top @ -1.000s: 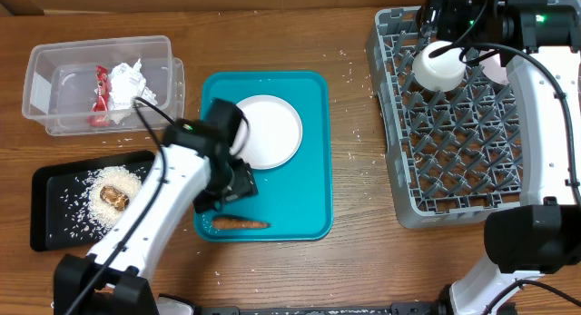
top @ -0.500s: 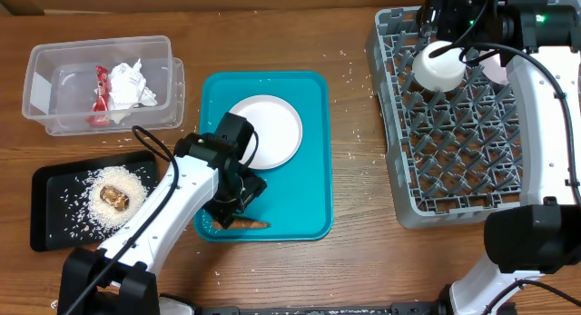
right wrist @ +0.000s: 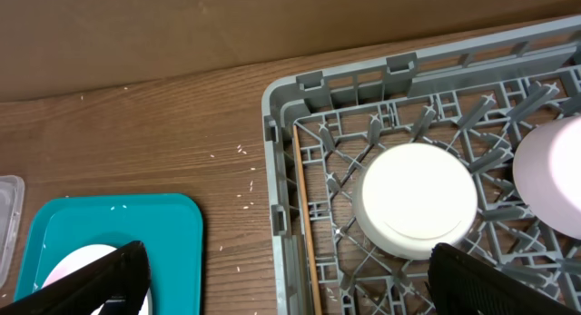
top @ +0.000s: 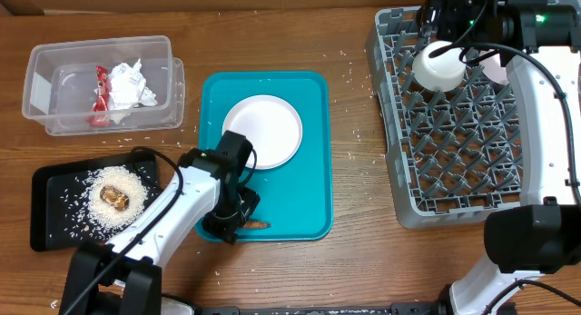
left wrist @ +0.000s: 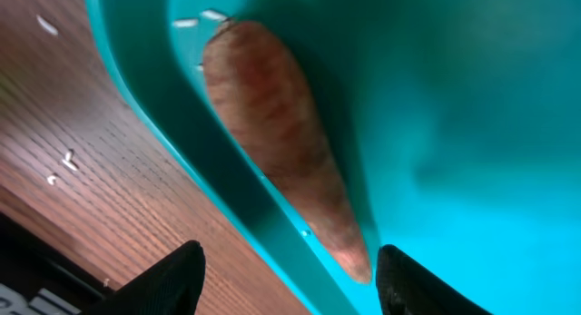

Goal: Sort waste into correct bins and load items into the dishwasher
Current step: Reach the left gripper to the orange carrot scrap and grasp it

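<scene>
The thin orange carrot piece (top: 258, 224) (left wrist: 281, 142) lies along the front rim of the teal tray (top: 313, 170). My left gripper (top: 231, 226) (left wrist: 290, 283) is down over it and open, one finger outside the rim over the wood and the other inside the tray, with the carrot's tip between them. A white plate (top: 265, 131) rests on the tray. My right gripper (top: 436, 24) (right wrist: 300, 288) hangs open over the far-left corner of the grey rack (top: 388, 142), above an upturned white bowl (top: 439, 66) (right wrist: 418, 199). A pinkish bowl (right wrist: 549, 170) sits beside it.
The clear tub (top: 54, 79) at the far left holds a crumpled napkin (top: 130, 82) and a red wrapper (top: 100, 99). The black tray (top: 54, 229) in front of it carries rice (top: 95, 213) and a brown chunk (top: 113, 197). Rice grains dot the wood.
My left gripper has come down and toward the tray's front edge onto the carrot piece, its jaws narrowing. The right arm has not moved.
</scene>
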`<action>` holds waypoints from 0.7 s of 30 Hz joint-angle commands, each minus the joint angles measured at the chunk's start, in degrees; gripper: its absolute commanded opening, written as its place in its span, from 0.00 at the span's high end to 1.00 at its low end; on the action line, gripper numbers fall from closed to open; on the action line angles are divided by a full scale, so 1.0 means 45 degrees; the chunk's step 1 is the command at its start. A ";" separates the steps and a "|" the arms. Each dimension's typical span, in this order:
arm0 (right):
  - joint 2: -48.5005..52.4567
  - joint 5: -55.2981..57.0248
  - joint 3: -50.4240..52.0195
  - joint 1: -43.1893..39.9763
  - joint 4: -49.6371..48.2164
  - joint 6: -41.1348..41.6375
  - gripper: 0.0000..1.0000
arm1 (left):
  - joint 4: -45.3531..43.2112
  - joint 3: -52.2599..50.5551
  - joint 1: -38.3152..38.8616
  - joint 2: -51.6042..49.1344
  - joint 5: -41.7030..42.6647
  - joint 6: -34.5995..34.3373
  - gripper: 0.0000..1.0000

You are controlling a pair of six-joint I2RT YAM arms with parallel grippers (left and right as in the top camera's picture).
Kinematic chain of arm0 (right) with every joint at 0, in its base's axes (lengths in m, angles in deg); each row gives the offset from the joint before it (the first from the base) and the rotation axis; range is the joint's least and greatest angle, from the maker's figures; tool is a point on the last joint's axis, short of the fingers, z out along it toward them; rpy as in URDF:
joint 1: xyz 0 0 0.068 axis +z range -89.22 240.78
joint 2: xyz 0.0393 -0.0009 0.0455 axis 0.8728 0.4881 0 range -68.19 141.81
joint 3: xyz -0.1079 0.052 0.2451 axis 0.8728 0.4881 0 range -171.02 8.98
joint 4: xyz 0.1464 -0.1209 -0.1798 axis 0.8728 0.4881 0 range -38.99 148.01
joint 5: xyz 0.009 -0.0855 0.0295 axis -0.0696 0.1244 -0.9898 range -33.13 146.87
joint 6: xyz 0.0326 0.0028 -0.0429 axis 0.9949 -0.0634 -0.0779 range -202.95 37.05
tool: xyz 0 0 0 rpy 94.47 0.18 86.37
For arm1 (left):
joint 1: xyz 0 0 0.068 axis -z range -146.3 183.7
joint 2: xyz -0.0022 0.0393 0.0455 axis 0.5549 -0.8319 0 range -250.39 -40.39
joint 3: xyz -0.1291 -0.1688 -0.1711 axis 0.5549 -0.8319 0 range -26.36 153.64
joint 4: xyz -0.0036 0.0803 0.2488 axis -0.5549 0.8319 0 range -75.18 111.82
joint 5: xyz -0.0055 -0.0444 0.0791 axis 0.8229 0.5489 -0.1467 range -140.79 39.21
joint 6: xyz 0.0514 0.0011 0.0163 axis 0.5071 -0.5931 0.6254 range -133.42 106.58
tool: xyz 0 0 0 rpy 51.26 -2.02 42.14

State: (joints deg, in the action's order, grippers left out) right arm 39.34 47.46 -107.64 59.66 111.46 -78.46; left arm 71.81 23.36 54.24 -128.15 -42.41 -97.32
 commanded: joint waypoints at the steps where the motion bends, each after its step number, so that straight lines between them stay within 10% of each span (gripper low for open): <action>1: -0.0010 0.0087 0.0019 -0.0053 -0.0083 0.0058 0.00 | -0.0646 -0.0418 0.0049 -0.0068 -0.0010 -0.0991 0.37; 21: -0.0010 0.0087 0.0019 -0.0053 -0.0083 0.0058 0.00 | -0.1914 -0.0918 0.0049 -0.0078 -0.1010 -0.1574 0.38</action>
State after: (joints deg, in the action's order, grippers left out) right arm 39.34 47.46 -107.64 59.64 111.46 -78.41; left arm 64.29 20.97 54.24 -128.20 -45.49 -102.30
